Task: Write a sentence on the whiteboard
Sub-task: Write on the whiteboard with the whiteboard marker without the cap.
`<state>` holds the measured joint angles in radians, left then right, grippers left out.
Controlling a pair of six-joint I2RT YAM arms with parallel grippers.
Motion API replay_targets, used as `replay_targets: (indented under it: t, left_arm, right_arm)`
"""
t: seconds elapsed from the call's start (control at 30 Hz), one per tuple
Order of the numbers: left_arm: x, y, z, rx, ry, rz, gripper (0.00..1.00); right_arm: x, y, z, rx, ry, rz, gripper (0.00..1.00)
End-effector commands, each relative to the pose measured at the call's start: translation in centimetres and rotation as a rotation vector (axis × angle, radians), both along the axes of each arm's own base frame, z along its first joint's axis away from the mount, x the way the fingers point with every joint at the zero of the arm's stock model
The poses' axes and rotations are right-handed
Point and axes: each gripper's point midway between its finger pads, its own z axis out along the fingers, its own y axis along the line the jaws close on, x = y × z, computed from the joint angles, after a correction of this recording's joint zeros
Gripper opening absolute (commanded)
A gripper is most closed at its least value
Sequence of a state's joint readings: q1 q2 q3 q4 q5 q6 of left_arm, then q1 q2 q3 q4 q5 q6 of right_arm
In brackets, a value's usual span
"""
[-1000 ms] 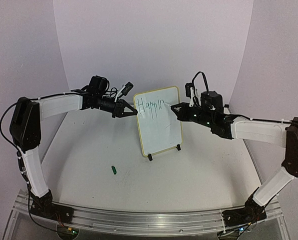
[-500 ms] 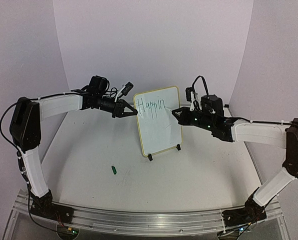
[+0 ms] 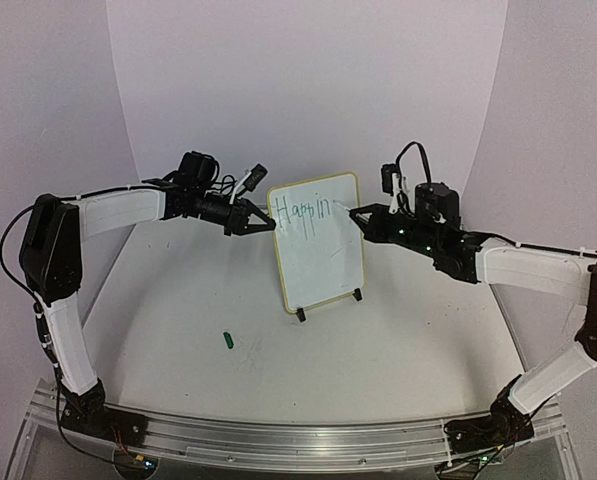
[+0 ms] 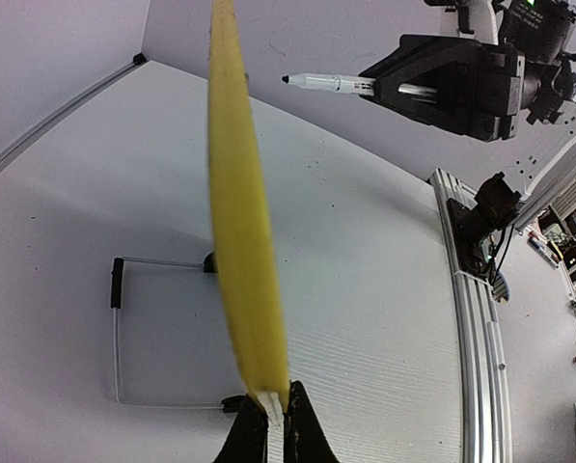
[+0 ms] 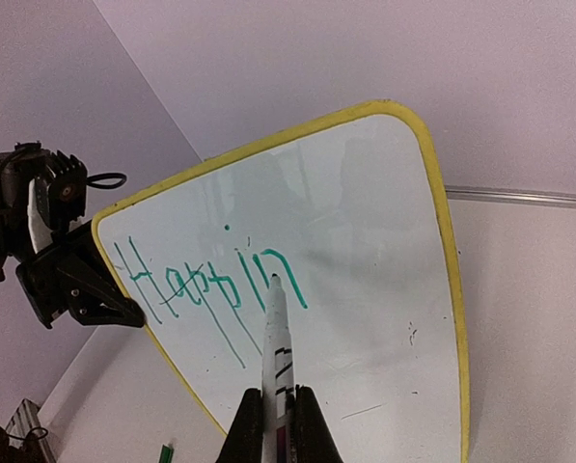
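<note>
The whiteboard (image 3: 323, 265) stands upright on its black feet at mid-table. My left gripper (image 3: 271, 226) is shut on its left edge; in the left wrist view the yellow frame (image 4: 239, 212) runs edge-on up from the gripper (image 4: 276, 422). The sentence (image 5: 210, 280) is one line of green letters reading "Happin" (image 3: 303, 211). My right gripper (image 5: 278, 415) is shut on a white marker (image 5: 276, 347) that points at the board just past the last letter. The marker (image 4: 331, 84) tip hangs a short gap off the board face.
A small green cap (image 3: 228, 340) lies on the table left of the board's front. An aluminium rail (image 3: 278, 440) runs along the near edge. A curved pale backdrop closes the back and both sides.
The letter "n" has been finished. My right gripper has drawn back to the right with the marker, off the lettering. The left gripper and the board have not moved.
</note>
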<state>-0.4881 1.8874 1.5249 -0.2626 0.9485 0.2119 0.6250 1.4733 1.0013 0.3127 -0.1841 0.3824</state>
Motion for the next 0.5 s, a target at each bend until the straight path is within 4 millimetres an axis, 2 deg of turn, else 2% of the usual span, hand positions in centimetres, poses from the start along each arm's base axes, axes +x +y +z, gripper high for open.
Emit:
replay_targets:
  t: [0.0,0.47]
  left_arm:
    - [-0.4,0.0,-1.1,0.034,0.031,-0.01,0.0]
    - [-0.4,0.0,-1.0,0.035,0.029,-0.01,0.0]
  right_arm:
    - [0.9,0.8,1.5,0.015,-0.038,0.002,0.0]
    - [2.1,1.1,0.6,-0.008,-0.028,-0.016,0.0]
